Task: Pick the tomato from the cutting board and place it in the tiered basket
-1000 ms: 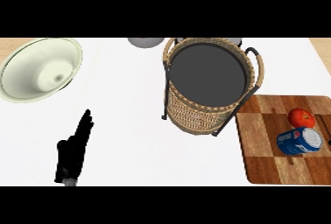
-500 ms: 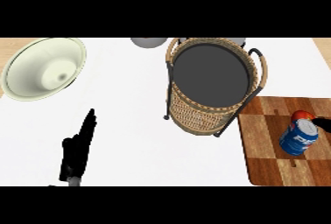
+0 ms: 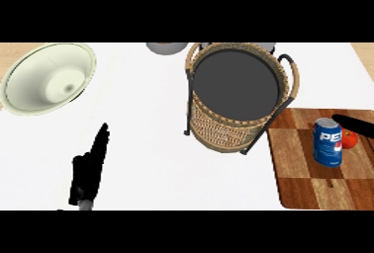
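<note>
The red tomato lies on the wooden cutting board at the right, partly hidden behind a blue soda can. My right hand comes in from the right edge; only a straight black finger shows, just above the tomato and apart from it, holding nothing. The wicker tiered basket with a dark top tray stands left of the board. At the lower left, my left hand rests open on the white counter, fingers pointing up.
A large pale bowl sits at the upper left. A grey round object shows at the top edge, behind the basket. The basket's black frame stands close to the board's left edge.
My right hand has come further in from the right edge, toward the tomato. The tomato now shows right of the can. The left hand stays open.
</note>
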`<state>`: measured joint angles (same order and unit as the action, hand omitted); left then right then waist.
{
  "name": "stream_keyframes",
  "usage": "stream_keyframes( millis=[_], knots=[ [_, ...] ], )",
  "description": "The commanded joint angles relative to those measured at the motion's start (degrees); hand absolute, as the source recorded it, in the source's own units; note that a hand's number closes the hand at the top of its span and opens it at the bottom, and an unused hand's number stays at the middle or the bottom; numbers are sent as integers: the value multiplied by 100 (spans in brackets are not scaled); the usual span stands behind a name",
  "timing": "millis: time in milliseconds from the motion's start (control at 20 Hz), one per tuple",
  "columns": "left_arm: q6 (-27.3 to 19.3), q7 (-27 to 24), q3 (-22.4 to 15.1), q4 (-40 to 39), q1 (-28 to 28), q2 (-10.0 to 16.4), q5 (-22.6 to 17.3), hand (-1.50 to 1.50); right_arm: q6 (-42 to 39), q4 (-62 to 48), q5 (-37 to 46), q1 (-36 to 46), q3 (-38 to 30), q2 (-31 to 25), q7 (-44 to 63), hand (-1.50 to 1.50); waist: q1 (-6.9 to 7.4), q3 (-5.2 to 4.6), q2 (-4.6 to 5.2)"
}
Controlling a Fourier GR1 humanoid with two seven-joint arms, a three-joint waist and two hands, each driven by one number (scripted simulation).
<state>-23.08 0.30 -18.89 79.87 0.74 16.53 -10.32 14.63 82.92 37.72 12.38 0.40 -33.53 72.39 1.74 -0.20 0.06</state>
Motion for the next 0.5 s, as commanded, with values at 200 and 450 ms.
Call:
stream_keyframes(
  millis=[200, 450],
  knots=[
    [110, -57, -64, 100, 292, 12, 49, 0, -755, -1066, 332, 1245, -94, 556, 1286, -150, 40, 12, 17],
    [58, -234, 43, -254, 220, -142, 68, 0, -1235, -1282, 187, 1365, -356, 681, 1285, -150, -86, 5, 13]
  ],
)
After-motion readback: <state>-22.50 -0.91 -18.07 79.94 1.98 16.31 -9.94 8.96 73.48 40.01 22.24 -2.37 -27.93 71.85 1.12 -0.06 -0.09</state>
